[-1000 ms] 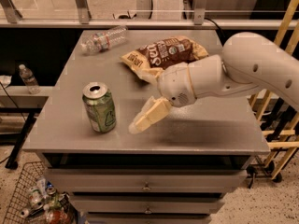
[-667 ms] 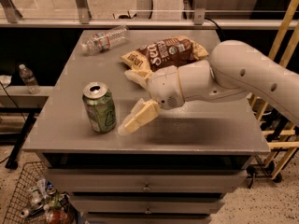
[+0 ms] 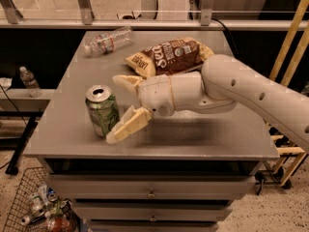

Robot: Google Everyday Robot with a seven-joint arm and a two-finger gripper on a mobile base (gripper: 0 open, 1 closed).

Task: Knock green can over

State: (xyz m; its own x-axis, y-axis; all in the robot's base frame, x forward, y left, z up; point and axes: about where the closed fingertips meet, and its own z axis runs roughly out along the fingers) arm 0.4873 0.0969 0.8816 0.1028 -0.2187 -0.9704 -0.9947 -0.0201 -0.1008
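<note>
Green can (image 3: 101,112) stood upright toward the front-left of the table (image 3: 217,139). Gripper (image 3: 115,109) was spread wide at the table's front middle, fingers bracketing the can's right side. Lower finger (image 3: 128,126) possibly touched its base.

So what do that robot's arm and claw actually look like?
The arm is made of smooth, rounded, off-white shells with small dark dots along it; no loose cables show. Its gripper, beside the green can on the table, has two cream, wedge-shaped fingers.
</note>
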